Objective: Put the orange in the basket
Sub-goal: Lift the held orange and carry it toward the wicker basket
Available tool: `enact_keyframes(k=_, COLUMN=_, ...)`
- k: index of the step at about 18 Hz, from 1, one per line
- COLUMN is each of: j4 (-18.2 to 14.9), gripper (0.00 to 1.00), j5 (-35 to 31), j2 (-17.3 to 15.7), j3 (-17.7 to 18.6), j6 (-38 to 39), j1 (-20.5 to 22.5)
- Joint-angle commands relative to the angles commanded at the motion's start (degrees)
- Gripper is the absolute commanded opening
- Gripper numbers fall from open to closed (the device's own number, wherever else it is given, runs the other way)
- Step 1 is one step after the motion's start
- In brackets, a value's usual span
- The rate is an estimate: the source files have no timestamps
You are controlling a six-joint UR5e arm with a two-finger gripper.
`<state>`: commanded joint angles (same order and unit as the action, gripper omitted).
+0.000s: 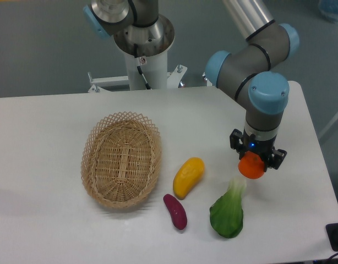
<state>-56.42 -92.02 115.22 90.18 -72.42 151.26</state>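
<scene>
The orange (251, 166) is a small round bright orange fruit held between the fingers of my gripper (251, 164) at the right of the table, lifted a little above the surface. The gripper is shut on it, and its upper part is hidden by the gripper body. The basket (121, 159) is an oval tan wicker basket with a lacy rim, standing empty at the left middle of the table, well to the left of the gripper.
A yellow-orange mango-like fruit (188, 177) lies just right of the basket. A purple eggplant-like piece (175, 211) lies below it. A green leafy vegetable (228, 214) lies right under the gripper. The robot's base column (142, 49) stands behind the table.
</scene>
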Motion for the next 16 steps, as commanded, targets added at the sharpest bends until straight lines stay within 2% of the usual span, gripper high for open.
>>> enact_keyframes(k=8, j4=-0.5, gripper=0.66, j5=-2.3, j2=0.2, j3=-0.6, j6=0.9, j1=-3.4)
enact_keyframes(k=16, j4=-0.5, gripper=0.66, j5=-2.3, j2=0.2, j3=-0.4, j6=8.3, j1=-7.0)
